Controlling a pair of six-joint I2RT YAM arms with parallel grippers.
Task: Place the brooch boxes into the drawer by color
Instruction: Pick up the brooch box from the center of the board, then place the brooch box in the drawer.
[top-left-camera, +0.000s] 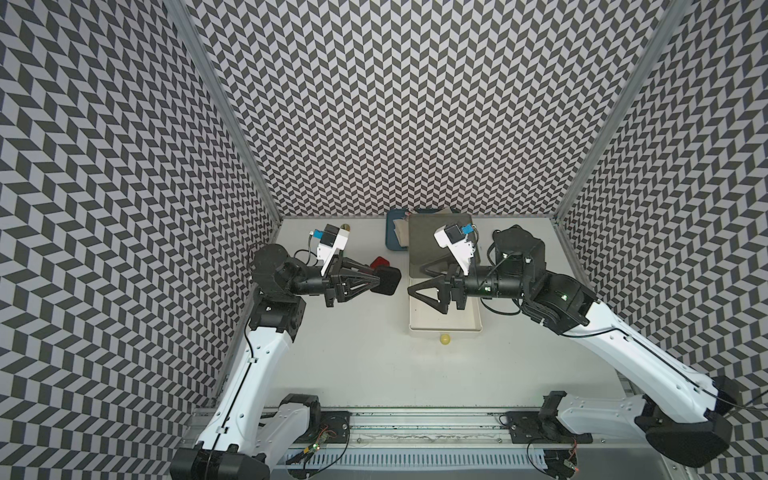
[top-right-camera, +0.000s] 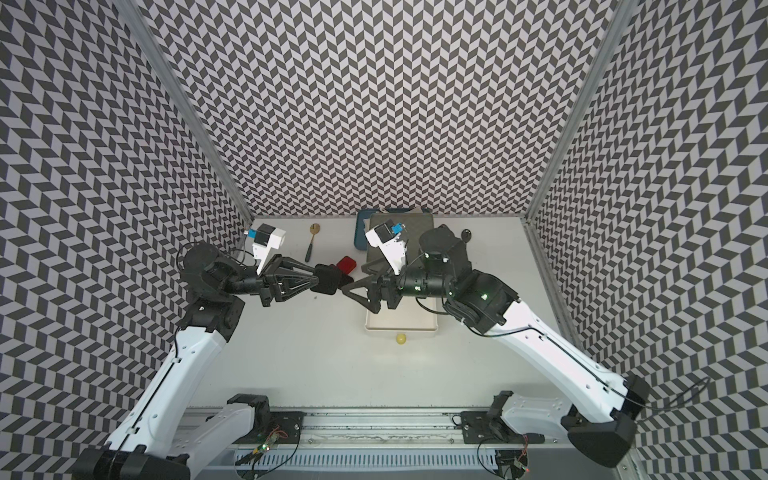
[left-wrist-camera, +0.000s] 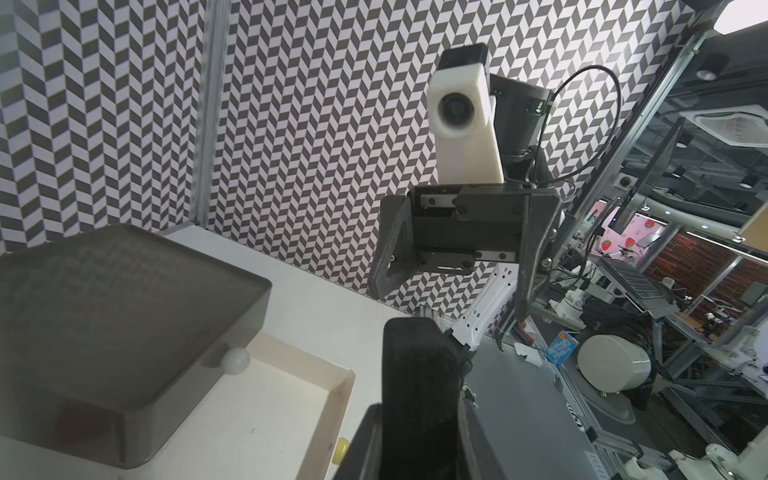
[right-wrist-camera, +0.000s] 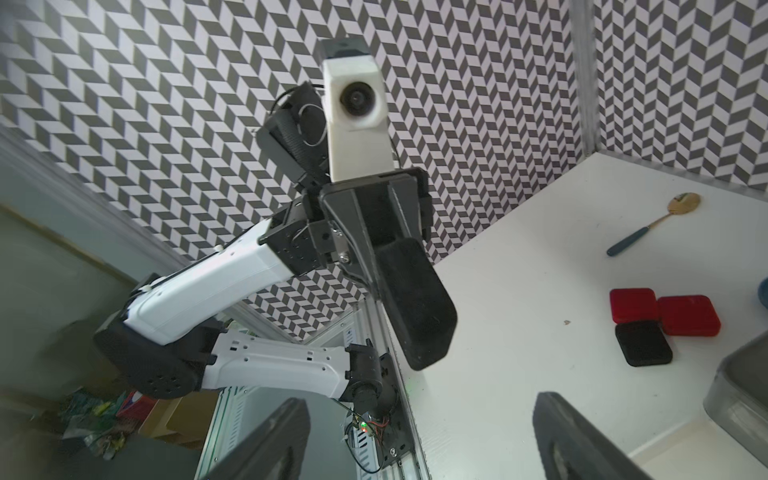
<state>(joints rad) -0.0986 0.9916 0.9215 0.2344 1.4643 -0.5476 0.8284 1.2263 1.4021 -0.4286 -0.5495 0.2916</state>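
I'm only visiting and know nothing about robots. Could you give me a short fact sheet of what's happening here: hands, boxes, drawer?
Left gripper: shut on a black box, held above the table
Right gripper: open, empty, facing the left one
Drawer chest: pale tier pulled out
Lying on table: two red boxes, second black box, huddled together
Also there: spoon, blue tray

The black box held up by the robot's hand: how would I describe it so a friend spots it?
Find the boxy drawer chest with the grey top at the back of the white table. Beside it, the robot's left hand grips a flat black rounded-square box. Unlike the other black box and red boxes, which lie on the table, it hangs in the air.
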